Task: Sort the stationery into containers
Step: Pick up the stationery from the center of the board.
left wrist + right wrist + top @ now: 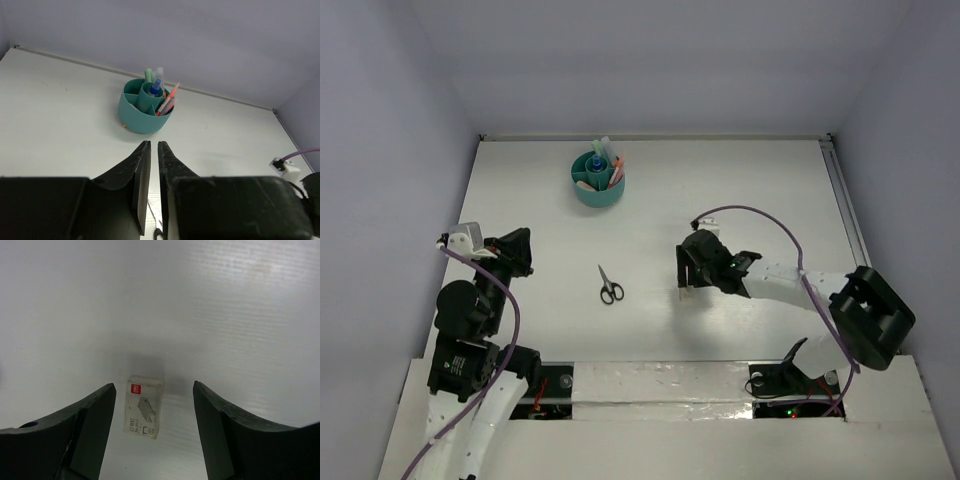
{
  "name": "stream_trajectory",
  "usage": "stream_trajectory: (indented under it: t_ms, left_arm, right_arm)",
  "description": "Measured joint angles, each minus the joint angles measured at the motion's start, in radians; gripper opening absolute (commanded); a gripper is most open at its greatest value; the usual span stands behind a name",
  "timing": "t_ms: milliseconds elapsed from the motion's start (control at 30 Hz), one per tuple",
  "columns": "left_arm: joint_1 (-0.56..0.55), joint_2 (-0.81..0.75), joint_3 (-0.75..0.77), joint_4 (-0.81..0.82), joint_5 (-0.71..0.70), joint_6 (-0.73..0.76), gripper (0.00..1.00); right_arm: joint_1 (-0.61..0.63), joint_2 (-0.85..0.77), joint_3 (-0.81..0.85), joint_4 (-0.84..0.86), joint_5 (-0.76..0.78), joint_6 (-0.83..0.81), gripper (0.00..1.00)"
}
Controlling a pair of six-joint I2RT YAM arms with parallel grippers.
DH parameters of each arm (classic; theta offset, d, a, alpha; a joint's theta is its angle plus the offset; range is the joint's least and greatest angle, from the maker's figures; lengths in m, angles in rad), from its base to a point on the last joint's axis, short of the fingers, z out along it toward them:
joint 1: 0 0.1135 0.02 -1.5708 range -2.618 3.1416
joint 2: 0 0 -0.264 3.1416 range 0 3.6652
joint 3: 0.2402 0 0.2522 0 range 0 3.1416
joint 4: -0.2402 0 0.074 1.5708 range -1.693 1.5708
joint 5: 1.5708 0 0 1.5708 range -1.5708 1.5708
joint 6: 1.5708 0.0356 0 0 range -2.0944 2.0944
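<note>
1. The small white cardboard box with a red label (144, 407) lies flat on the white table (750, 190), in the right half of it and well apart from the container.
2. The right gripper (153, 385) hangs just above this box with its two black fingers (95, 415) spread wide. The box is between them, nearer to the finger on the left of the wrist view, and I see no contact with either one.
3. The black-handled scissors (610, 287) lie closed on the table, near the middle, between the two arms and nearer to the arm bases than the container. No gripper touches them.
4. The round teal plastic desk organiser (137, 120) stands upright near the far edge of the table, to the left of the middle.
5. A blue marker (156, 85) stands in its central cup. Orange and pink pens (170, 97) lean outward from a compartment on the right side, and a green pen (148, 75) stands at the back (which compartment, I cannot tell).
6. The left gripper (154, 143) is above the left side of the table and points toward the organiser. Its fingers are almost pressed together, with only a thin slit and nothing between them.
</note>
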Motion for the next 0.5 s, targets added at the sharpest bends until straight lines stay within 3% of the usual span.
stream_trajectory:
  t_ms: [100, 200, 333, 433, 500]
  left_arm:
    - [0.0, -0.001, 0.0, 0.0, 0.0, 0.0, 0.09]
    - [0.0, -0.002, 0.0, -0.001, -0.002, 0.0, 0.09]
    - [0.0, -0.003, 0.0, 0.0, -0.004, 0.0, 0.09]
    - [0.0, -0.003, 0.0, 0.0, -0.004, 0.0, 0.09]
    - [0.0, -0.003, 0.0, 0.0, -0.005, 0.0, 0.09]
  right_arm:
    - [0.004, 0.063, 0.005, -0.042, -0.029, 0.008, 0.63]
    - [0.014, 0.116, 0.031, -0.055, -0.042, 0.013, 0.49]
    - [0.019, 0.151, 0.07, -0.073, -0.048, 0.001, 0.15]
    - [0.022, 0.173, 0.109, -0.101, -0.055, -0.02, 0.06]
    - [0.026, 0.188, 0.144, -0.113, -0.055, -0.04, 0.05]
